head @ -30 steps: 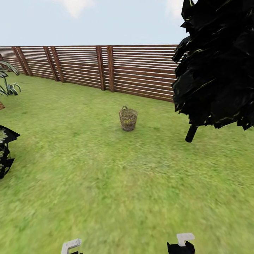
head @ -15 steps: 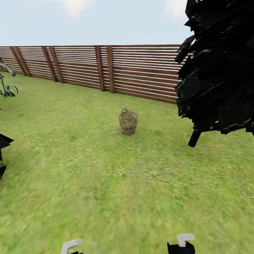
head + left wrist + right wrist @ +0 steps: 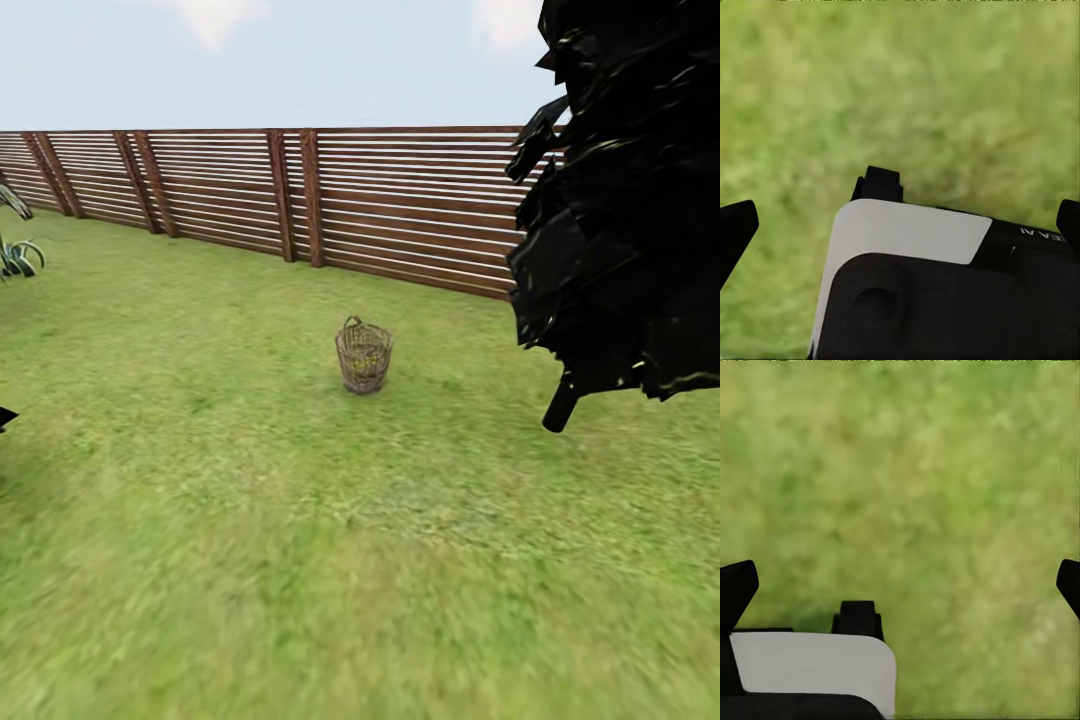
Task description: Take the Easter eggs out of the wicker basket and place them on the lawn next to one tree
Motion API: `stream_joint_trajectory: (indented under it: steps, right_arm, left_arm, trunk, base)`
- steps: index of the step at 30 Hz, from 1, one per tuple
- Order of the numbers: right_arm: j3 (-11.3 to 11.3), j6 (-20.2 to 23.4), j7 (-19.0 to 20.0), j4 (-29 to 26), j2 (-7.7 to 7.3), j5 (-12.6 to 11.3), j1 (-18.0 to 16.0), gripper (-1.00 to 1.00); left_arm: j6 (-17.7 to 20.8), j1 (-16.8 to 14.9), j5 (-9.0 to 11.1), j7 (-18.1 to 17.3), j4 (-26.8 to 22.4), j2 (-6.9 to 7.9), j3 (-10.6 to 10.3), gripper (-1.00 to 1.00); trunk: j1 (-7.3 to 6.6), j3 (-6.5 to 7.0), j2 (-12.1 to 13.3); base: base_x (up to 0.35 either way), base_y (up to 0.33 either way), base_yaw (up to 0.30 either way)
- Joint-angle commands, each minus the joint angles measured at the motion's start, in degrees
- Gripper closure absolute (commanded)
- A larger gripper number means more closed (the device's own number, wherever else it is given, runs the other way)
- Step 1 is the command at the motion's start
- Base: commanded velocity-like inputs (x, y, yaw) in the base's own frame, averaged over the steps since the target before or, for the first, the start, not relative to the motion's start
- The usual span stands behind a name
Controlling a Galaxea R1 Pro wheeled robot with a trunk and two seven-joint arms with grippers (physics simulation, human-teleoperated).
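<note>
Left claw (image 3: 900,217): black fingertips sit at the far sides of the left wrist view, spread wide apart, nothing between them, just blurred grass below. Right claw (image 3: 900,581): same story in the right wrist view, tips wide apart, empty, over grass. Both hang above the lawn (image 3: 300,560), not near any task item.

Wicker basket (image 3: 363,357) stands upright on the lawn well ahead in the head view, mid-lawn, well short of the wooden fence (image 3: 300,190) along the far edge. Yellowish patches show through the weave, likely the Easter eggs (image 3: 365,362), too small to count or make out a pattern. A black-leaved tree (image 3: 630,200) with a dark trunk stands to the right of the basket, apart from it; it looks like the dark cypress type, not the pale-trunk kind. A spiky plant (image 3: 18,255) sits at the lawn's left edge.

Handling judgement: eggs probably light, rigid, smooth and rounded, so slippery in a two-finger pinch; best taken across the widest middle, claw coming straight down through the basket mouth. Basket looks light and open-weave, likely to tip or slide if a finger catches the rim or loop handle. Need to close in first; the basket is well out of reach.
</note>
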Motion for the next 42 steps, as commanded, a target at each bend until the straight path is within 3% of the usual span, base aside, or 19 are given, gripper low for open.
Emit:
stream_joint_trajectory:
  steps: [1, 4, 7, 13, 42]
  right_arm:
    - [0.1, 0.2, -0.4, 0.5, -0.07, 0.3, 0.1, -1.0]
    - [0.1, 2.0, -0.4, 2.3, -0.3, 0.3, 0.3, -1.0]
    - [0.1, 3.3, -0.1, 3.2, -0.35, 0.3, 1.3, -1.0]
    - [0.2, 3.7, 0.0, 3.4, -0.41, 0.3, 2.0, -1.0]
    - [0.1, 3.3, 0.0, 3.3, -0.41, 0.4, 2.4, -1.0]
  left_arm:
    - [0.4, 0.0, 0.4, -0.1, 0.7, 0.01, 0.2, -1.0]
    - [0.0, 0.0, 0.4, -0.1, 4.5, 0.06, 0.2, -1.0]
    - [-3.1, 0.0, 0.4, -0.1, 8.6, -0.01, 0.1, -1.0]
    - [-6.3, 0.1, 0.4, -0.1, 13.1, -0.46, 0.1, -1.0]
    - [-6.4, 0.1, 0.4, -0.1, 13.4, -0.29, 0.6, -1.0]
  trunk:
    - [0.03, -0.04, 0.0]
    - [0.03, -0.04, 0.0]
    - [0.03, -0.04, 0.0]
    - [0.03, -0.04, 0.0]
    - [0.03, -0.04, 0.0]
  base:
    - [0.326, 0.0, 0.0]
    - [0.326, 0.0, 0.0]
    - [0.326, 0.0, 0.0]
    - [0.29, 0.0, 0.0]
    - [0.306, 0.0, 0.0]
